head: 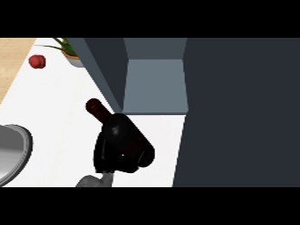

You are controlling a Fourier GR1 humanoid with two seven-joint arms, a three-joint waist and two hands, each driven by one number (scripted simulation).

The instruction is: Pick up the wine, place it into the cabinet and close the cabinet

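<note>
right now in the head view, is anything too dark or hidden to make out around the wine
Head view: the wine bottle shows its dark red neck and its black body, which lies in front of the black left hand. The cabinet door is a flat dark slab with no detail, while the cabinet interior reads lighter grey. No glare on the white counter.

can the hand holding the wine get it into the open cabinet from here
Probably yes: the hand is curled round the wine bottle, whose neck points to the left of the open cabinet just ahead, nothing between.
</note>
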